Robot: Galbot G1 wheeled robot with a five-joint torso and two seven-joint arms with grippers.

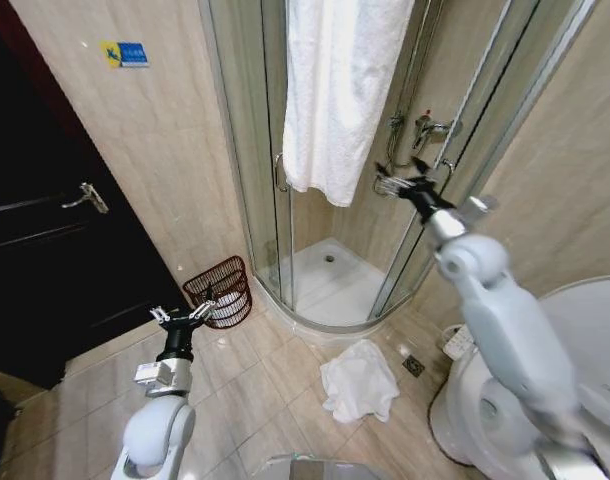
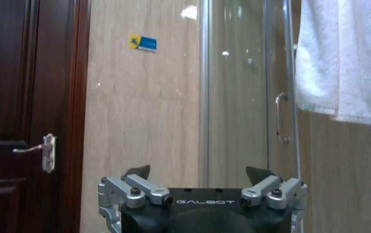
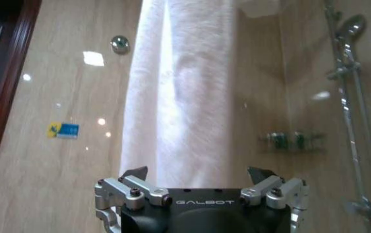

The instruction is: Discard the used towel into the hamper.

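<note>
The right gripper (image 1: 403, 186) is raised high at the edge of the shower enclosure (image 1: 285, 180), jaws spread wide and holding nothing, aimed at the hanging white towel (image 1: 340, 90); in the right wrist view that towel (image 3: 179, 97) hangs straight ahead of the open right gripper (image 3: 198, 177), long axis vertical, lower hem out of view behind it but not between the fingers. A crumpled towel (image 1: 360, 380) lies on the floor tiles (image 1: 275, 380) below and nearer the robot's base, between the 2 arms. The hamper (image 1: 219, 290) stands on the floor by the enclosure's left edge, well apart from the right gripper. The left gripper (image 1: 181, 317), also wide and empty, hovers just in front of the hamper, clearly the nearer hand to it.
</note>
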